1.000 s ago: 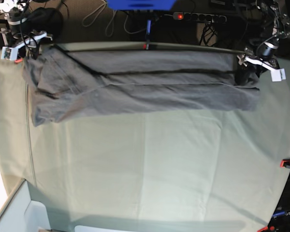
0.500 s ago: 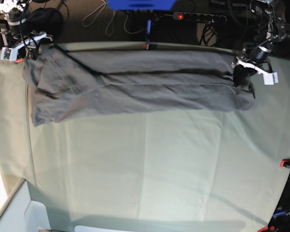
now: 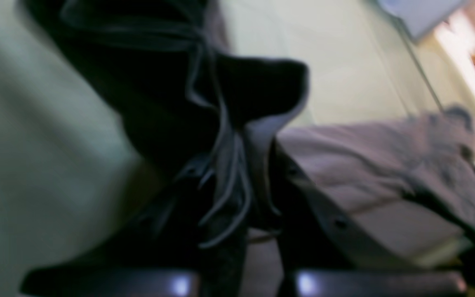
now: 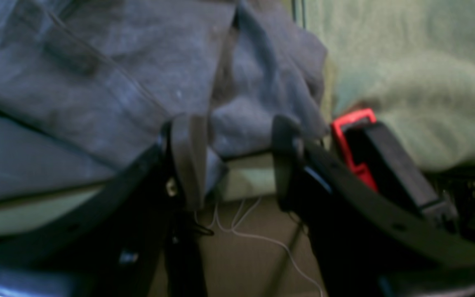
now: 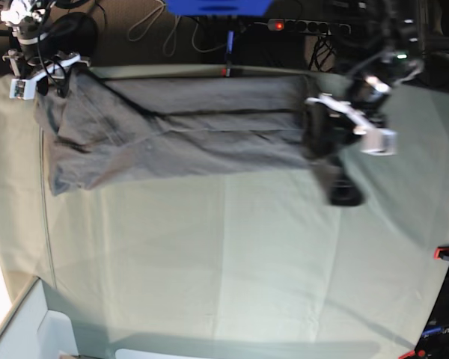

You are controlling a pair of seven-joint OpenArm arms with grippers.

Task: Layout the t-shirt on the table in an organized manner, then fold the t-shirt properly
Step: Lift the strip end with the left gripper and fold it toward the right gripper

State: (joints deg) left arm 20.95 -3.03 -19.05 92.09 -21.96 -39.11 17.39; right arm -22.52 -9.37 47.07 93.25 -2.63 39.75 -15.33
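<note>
The dark grey t-shirt [image 5: 179,134] lies as a long folded band along the far side of the table [image 5: 247,262]. My left gripper [image 5: 323,133] is shut on the shirt's right end and holds it lifted above the table, so a dark flap hangs down below it. In the left wrist view the fingers [image 3: 241,194] pinch bunched cloth, with the rest of the t-shirt [image 3: 386,173] lying beyond. My right gripper [image 5: 51,71] is at the shirt's far left corner. In the right wrist view its fingers [image 4: 184,156] stand apart around a bunch of the t-shirt [image 4: 97,82] at the table edge.
A red clip [image 4: 351,140] grips the table cloth just left of my right gripper. Another red clip [image 5: 445,253] is at the right edge. A power strip [image 5: 307,26] and cables lie beyond the far edge. A white box [image 5: 30,329] stands at the near left corner.
My left gripper has lifted the shirt's right end and carried it leftward and nearer, shortening the band. The right arm has stayed in place.
</note>
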